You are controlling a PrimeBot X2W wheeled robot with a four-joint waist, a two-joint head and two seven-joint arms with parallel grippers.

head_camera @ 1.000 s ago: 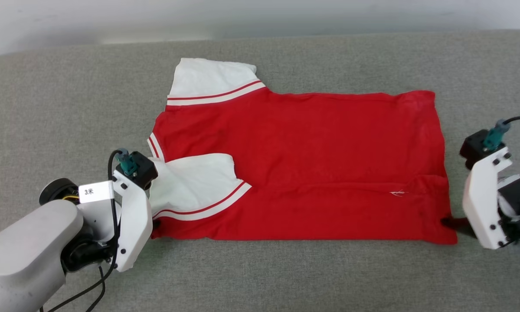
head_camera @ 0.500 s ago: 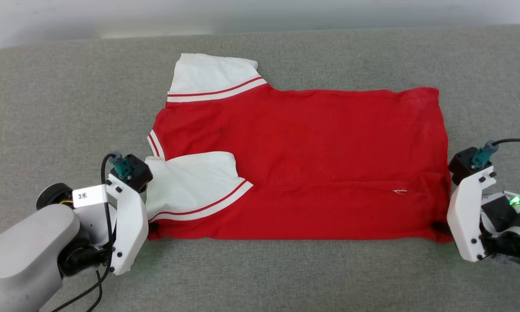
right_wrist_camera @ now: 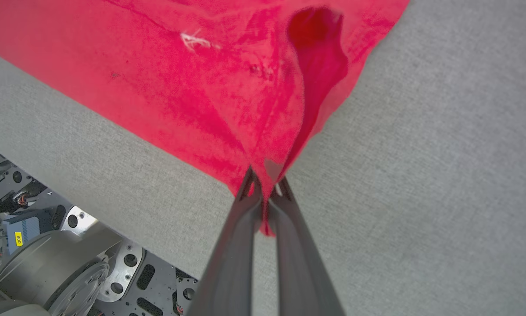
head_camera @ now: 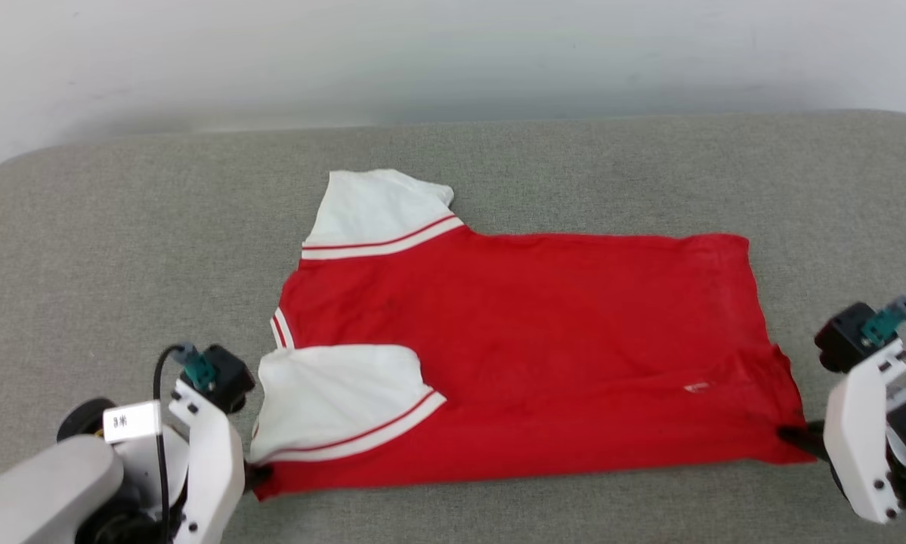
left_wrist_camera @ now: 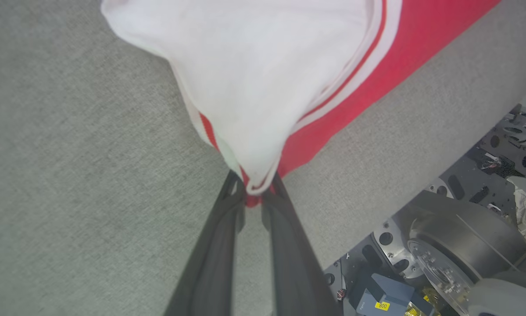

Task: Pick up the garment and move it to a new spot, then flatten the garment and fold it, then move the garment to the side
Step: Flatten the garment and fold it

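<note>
Head view, with both wrist views. Shows the garment (head_camera: 513, 355) lying flat and lengthwise on the grey cushioned surface (head_camera: 498, 143), close to its front edge, collar end toward the left arm and hem toward the right; near sleeve (head_camera: 332, 397) folded in over the red body, far sleeve (head_camera: 377, 208) spread outward. Shows the left gripper (left_wrist_camera: 254, 193) pinched closed on the near shoulder corner, white and red cloth caught between its fingertips, and the right gripper (right_wrist_camera: 265, 186) likewise clamped tight on the near hem corner, fabric tenting up to it. Judged to be a pull toward the robot to shift and straighten the garment. To straighten cleanly: raise both corners together and to equal height; keep the near edge gently taut between the arms, without stretching the thin cloth; draw it toward the robot; lay it flat on the surface; release only once aligned. Watch for the tucked sleeve slipping out and for the lower layer dragging.
</note>
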